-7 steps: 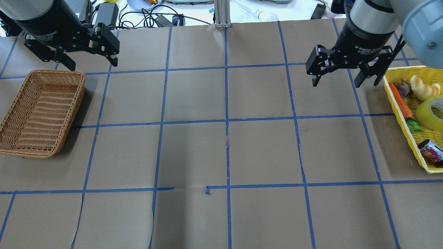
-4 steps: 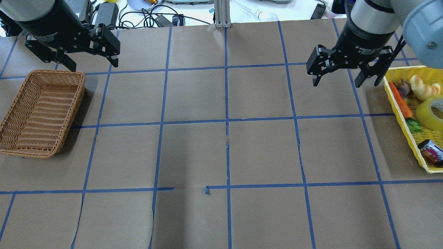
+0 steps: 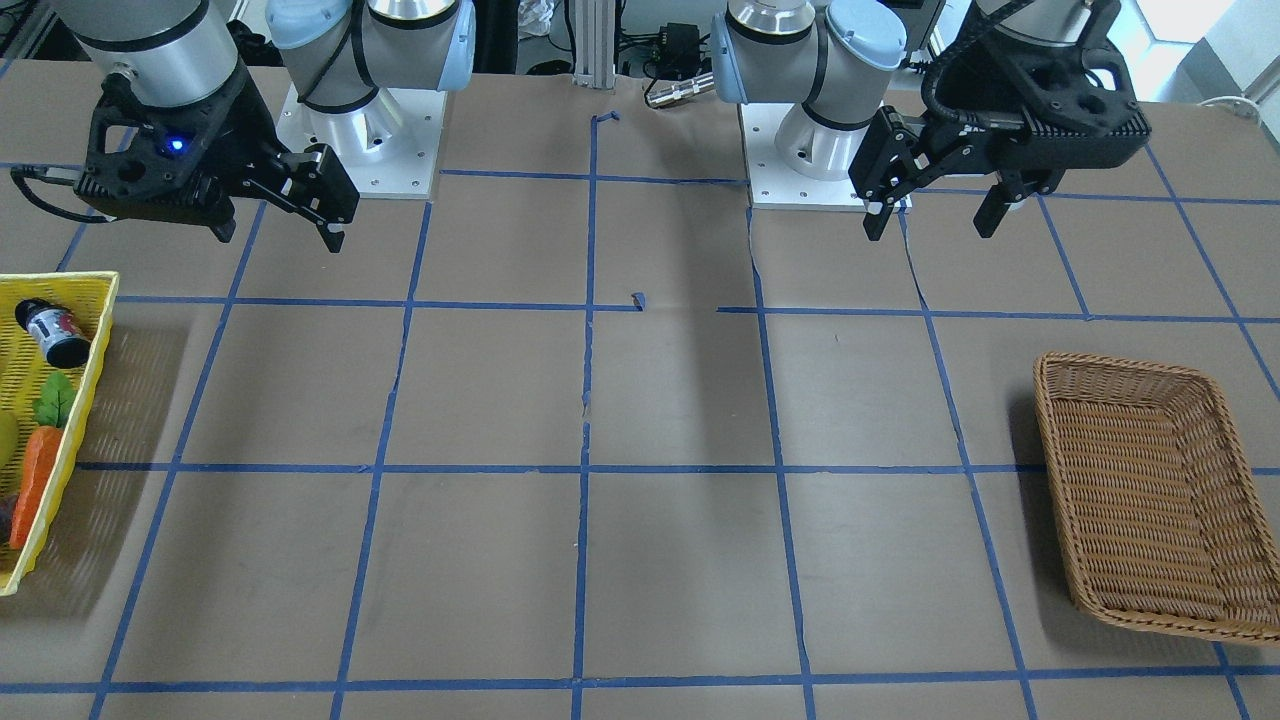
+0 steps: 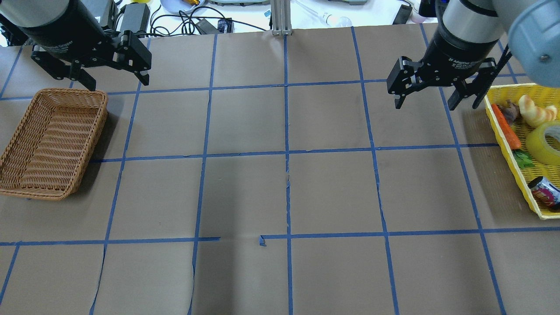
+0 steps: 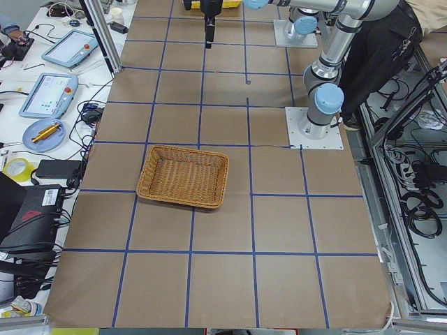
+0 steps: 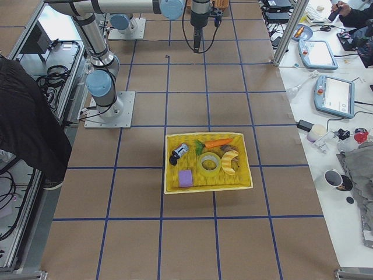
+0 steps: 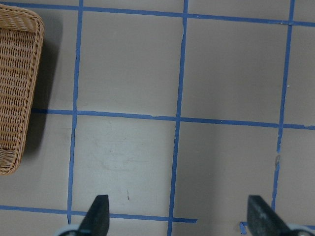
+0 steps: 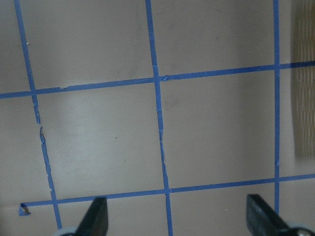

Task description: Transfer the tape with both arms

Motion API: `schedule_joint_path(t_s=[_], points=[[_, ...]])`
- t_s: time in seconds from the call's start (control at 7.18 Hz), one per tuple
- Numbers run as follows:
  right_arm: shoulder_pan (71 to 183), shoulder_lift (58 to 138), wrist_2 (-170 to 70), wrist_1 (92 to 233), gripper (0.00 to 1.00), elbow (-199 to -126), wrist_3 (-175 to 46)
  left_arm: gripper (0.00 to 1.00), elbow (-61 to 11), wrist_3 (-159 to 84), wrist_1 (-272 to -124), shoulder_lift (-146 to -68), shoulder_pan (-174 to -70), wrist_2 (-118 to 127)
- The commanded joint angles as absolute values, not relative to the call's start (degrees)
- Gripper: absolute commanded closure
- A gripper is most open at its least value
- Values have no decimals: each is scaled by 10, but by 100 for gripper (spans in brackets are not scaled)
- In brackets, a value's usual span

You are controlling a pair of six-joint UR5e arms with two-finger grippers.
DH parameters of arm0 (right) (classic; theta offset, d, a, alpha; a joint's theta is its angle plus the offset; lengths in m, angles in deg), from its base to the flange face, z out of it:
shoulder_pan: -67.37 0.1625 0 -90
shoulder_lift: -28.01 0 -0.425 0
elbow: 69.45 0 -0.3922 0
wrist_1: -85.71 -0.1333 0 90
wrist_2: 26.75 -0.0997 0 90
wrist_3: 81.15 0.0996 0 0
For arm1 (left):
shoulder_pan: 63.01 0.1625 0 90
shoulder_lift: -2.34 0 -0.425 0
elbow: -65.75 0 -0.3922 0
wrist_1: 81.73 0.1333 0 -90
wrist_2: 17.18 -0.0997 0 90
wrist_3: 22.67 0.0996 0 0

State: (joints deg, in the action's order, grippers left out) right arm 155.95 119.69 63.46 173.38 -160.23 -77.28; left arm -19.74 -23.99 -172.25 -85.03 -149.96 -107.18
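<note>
The tape (image 6: 208,163), a translucent yellow roll with a pale core, lies flat, hole up, in the yellow basket (image 6: 233,186) at the table's right end. The left gripper (image 4: 117,83) hangs with fingers spread near the wicker basket (image 4: 83,144). The right gripper (image 4: 424,106), also spread, hangs beside the yellow basket, apart from the tape.

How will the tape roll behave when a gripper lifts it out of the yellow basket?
The tape looks like a stiff ring, so it probably keeps its shape when squeezed. Its glossy side may slip. Being round, it could roll if set on edge.
</note>
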Motion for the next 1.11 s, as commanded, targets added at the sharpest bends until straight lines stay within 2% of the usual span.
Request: schedule_joint_path(t_s=[0.0, 0.97], points=[[1560, 1197, 634, 1732, 0, -1601, -773, 0, -198, -240, -1723, -850, -1499, -1072], [1560, 1200, 633, 1725, 0, -1602, -774, 0, -199, -238, -1723, -850, -1499, -1074]])
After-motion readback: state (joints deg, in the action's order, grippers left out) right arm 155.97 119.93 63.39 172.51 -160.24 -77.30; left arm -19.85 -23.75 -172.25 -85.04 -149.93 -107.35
